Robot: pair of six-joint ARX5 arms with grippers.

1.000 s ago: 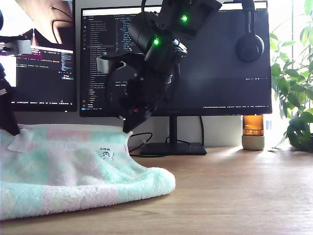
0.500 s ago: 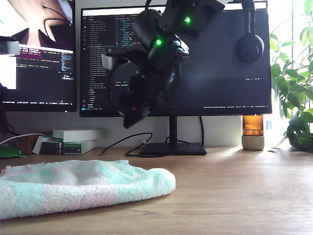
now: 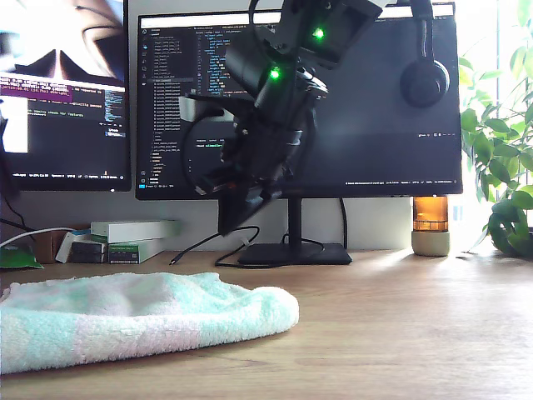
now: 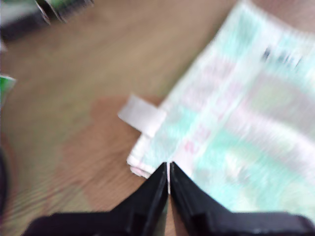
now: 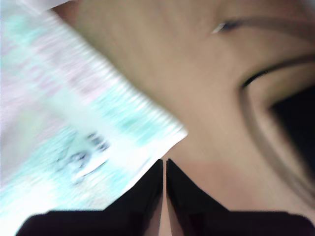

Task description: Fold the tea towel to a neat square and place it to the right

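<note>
The tea towel [image 3: 141, 321], mint green with pink and white bands, lies folded flat on the wooden desk at the exterior view's left. My second gripper [image 3: 236, 218] hangs shut above the towel's far corner, in front of the monitor. Its wrist view, blurred, shows shut jaws [image 5: 164, 164] over the towel corner with a small dark logo [image 5: 81, 155]. My first gripper [image 4: 168, 169] is shut and empty just above the towel corner [image 4: 147, 157] that has the white tag [image 4: 142, 115]. Its arm is almost outside the exterior view.
Two monitors stand behind, with a black monitor foot [image 3: 291, 252] and cables on the desk. Boxes [image 3: 133, 237] sit behind the towel. An orange jar [image 3: 430, 225] and a plant [image 3: 500, 167] are at the exterior view's right. Bare desk [image 3: 400, 317] lies beside the towel.
Both grippers have let go of the towel's raised back edge, which dropped flat into a low fold. The arm at the exterior view's left pulled out of frame; the central arm shifted only slightly.
</note>
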